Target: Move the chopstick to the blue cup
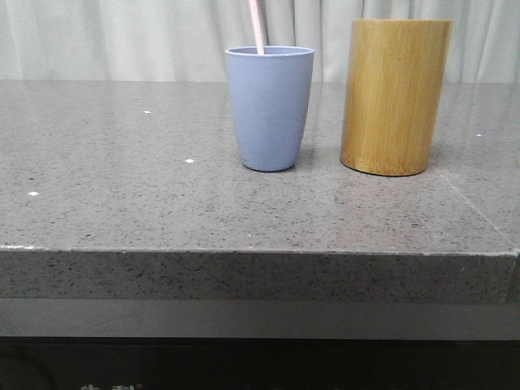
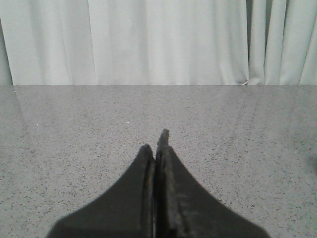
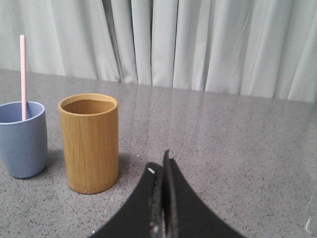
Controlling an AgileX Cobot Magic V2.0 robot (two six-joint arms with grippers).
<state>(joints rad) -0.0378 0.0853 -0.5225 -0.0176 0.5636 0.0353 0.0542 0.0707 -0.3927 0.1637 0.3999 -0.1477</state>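
Note:
The blue cup [image 1: 270,107] stands upright near the middle of the grey stone table, and the pale pink chopstick [image 1: 256,26] stands inside it, leaning slightly and rising above the rim. In the right wrist view the blue cup [image 3: 22,139] and the chopstick [image 3: 23,77] sit to the left of the bamboo cylinder. My right gripper [image 3: 162,166] is shut, holds nothing, and hovers over the table well away from the cup. My left gripper [image 2: 155,141] is shut too, over bare tabletop, with nothing between its fingers.
A taller tan bamboo cylinder [image 1: 395,96] stands just right of the blue cup; its open top [image 3: 88,105] looks empty. The table's front edge [image 1: 244,252] runs across the front view. A pale curtain [image 2: 148,39] hangs behind the table.

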